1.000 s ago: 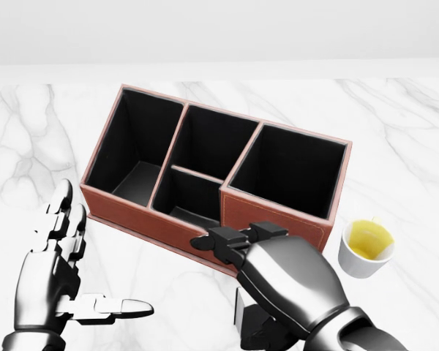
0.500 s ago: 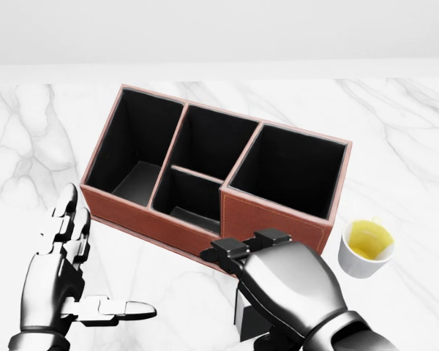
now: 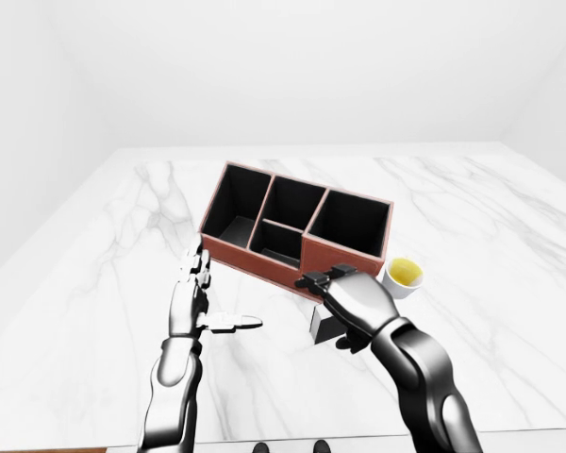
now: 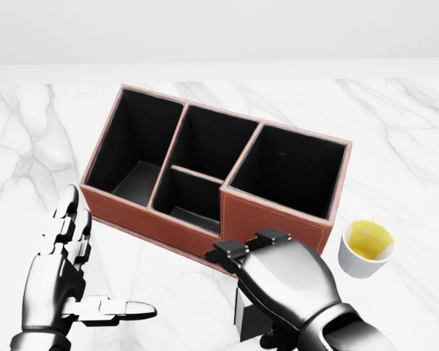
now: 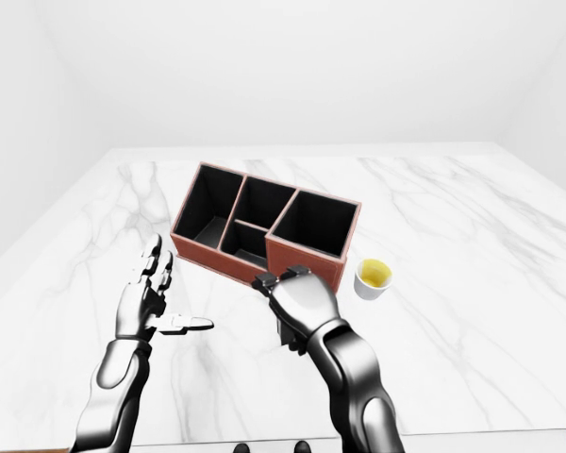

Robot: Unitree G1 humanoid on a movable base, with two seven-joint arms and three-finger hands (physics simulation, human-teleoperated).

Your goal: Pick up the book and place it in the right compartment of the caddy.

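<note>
The brown caddy (image 4: 276, 213) with black-lined compartments stands at the middle of the head view. Its right compartment (image 4: 289, 170) is empty. The book (image 4: 241, 316), dark with a pale page edge, stands on the marble just below the caddy's near wall, mostly hidden under my right hand (image 4: 257, 292). That hand sits on top of the book with its fingers (image 4: 231, 252) curled down over it and the thumb below. My left hand (image 4: 95, 272) is open at the lower left, fingers up and thumb pointing right, holding nothing.
A white cup (image 4: 366, 247) of yellow liquid stands right of the caddy, close to my right hand. The white marble tabletop (image 3: 509, 236) stretches wide on all sides, with plain white walls beyond it.
My right hand has drawn slightly toward the bottom of the head view and its fingers have curled in shorter over the book. The left hand has sunk a little.
</note>
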